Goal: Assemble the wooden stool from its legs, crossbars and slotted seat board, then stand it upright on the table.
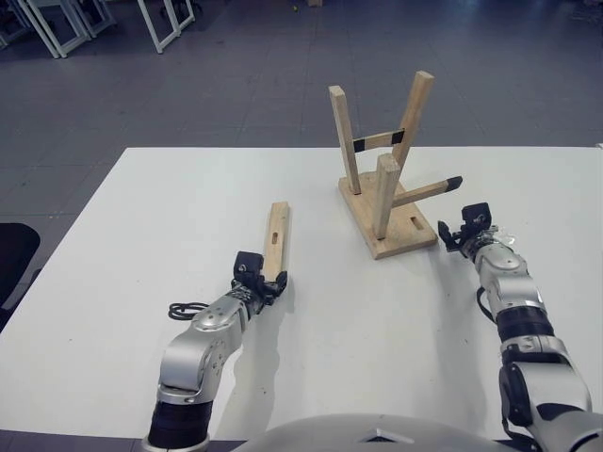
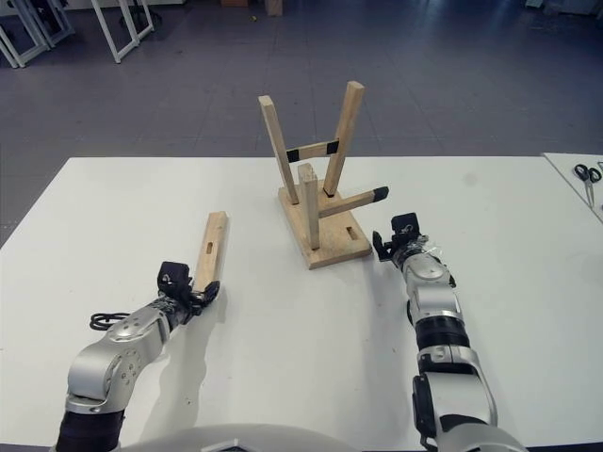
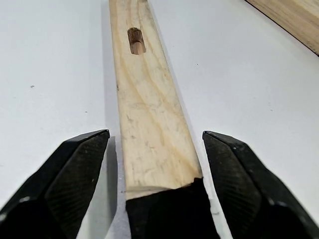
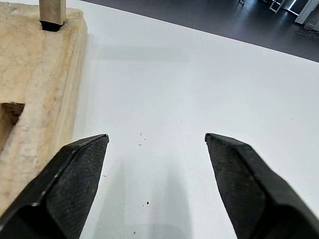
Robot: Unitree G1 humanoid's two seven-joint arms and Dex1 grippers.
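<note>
White table [image 1: 141, 245]; black cable [image 1: 186, 308] by left arm, scissors [image 2: 586, 173] on the next table to the right. Loose leg [image 1: 276, 241] lies flat, dark end between left gripper [image 1: 260, 280] fingers, spread, gaps both sides. Right gripper [image 1: 468, 226] jaws apart, holding nothing, just beside upturned seat board [image 1: 400, 235] carrying three legs.

Looks like a lab or workshop hall: wide grey tiled floor [image 1: 254, 85] running off beyond the white worktable [image 1: 122, 254]. Far left, white metal bench frames [image 1: 151, 28] standing on the tiles. Off right, a second white table [image 2: 565, 174] carrying scissors [image 2: 586, 173].
</note>
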